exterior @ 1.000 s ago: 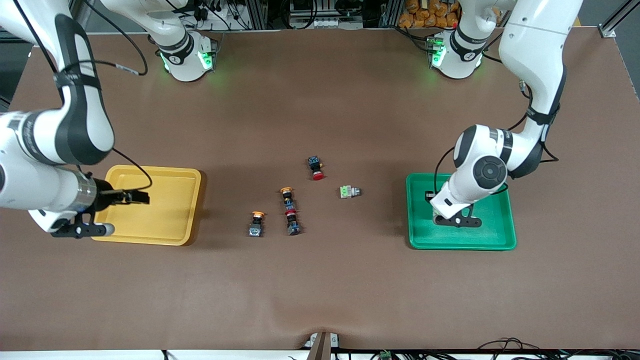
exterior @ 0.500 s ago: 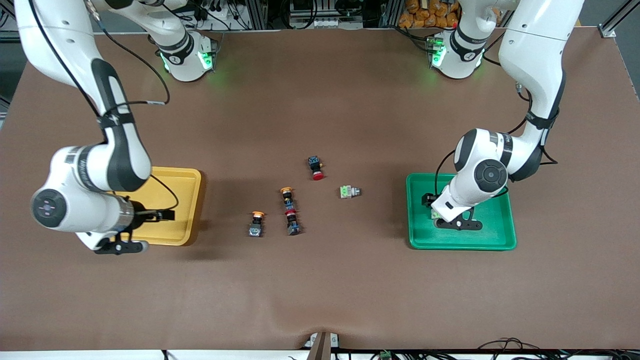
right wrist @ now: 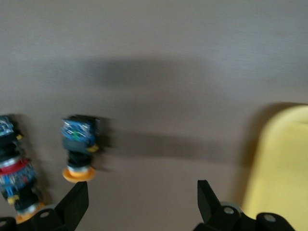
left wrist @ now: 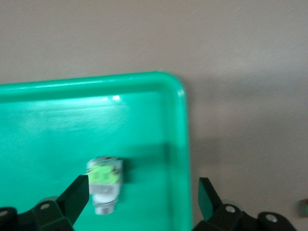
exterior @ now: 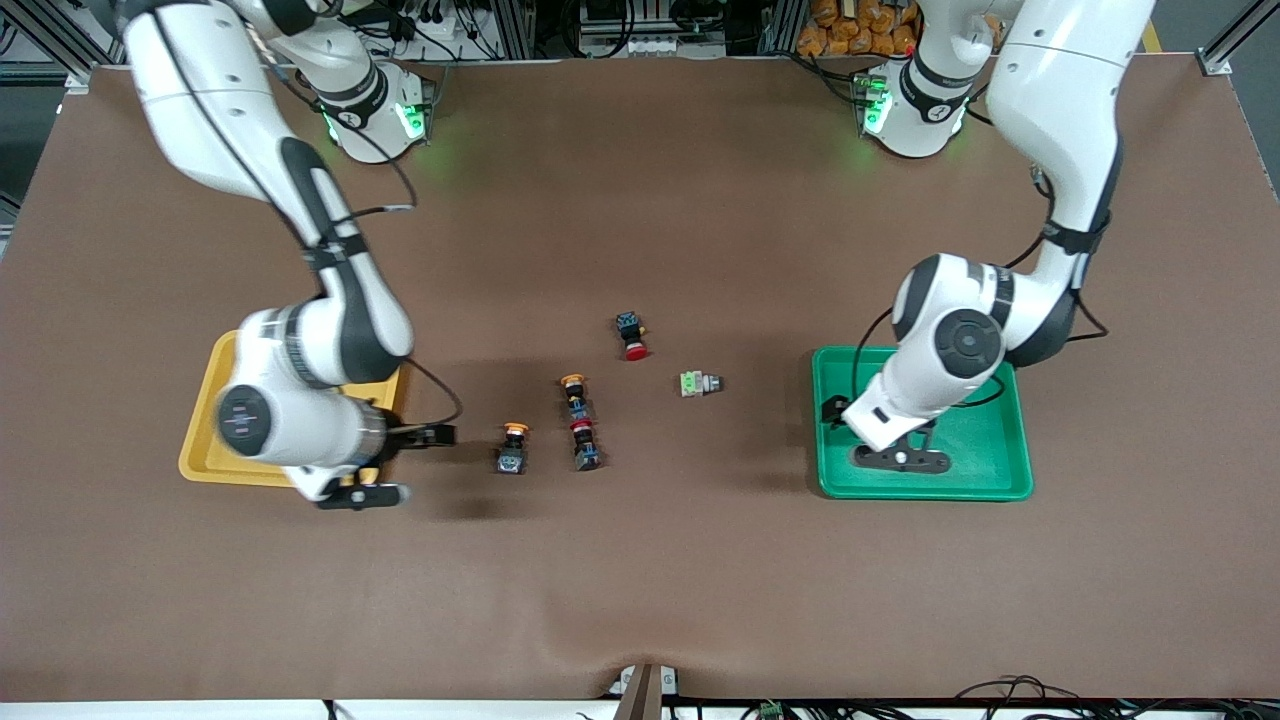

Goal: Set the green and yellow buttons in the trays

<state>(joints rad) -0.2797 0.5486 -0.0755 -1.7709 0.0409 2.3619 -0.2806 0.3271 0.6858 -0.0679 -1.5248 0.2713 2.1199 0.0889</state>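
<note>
the left wrist view shows what the front view hides: a green switch [left wrist: 106,184] lying in the green tray [left wrist: 57,120], close to a rounded corner, its pale body lengthwise along the nearby rim, with the left gripper [left wrist: 143,195] spread wide and empty above it. in the front view the arm covers that switch; only the left gripper [exterior: 897,459] shows, over the part of the green tray [exterior: 1000,470] toward the desk's middle. the tray sits toward the left arm's end of the desk. the right gripper [exterior: 425,436] hangs over bare desk between the yellow tray [exterior: 205,445] and a yellow button [exterior: 513,446]; the right wrist view shows its fingers [right wrist: 74,202] wide apart, holding nothing, the yellow button [right wrist: 79,149] and the yellow tray [right wrist: 284,168] both in sight. that button lies on its side, cap pointing away from the front edge. a second yellow button [exterior: 574,390] lies end to end with a red button [exterior: 585,445], the pair running front to back, yellow cap farther from the front edge. a second green switch [exterior: 699,384] lies mid-desk, long axis along the desk's length, green face toward the right arm's end. another red button [exterior: 631,335] lies farther from the front edge.
</note>
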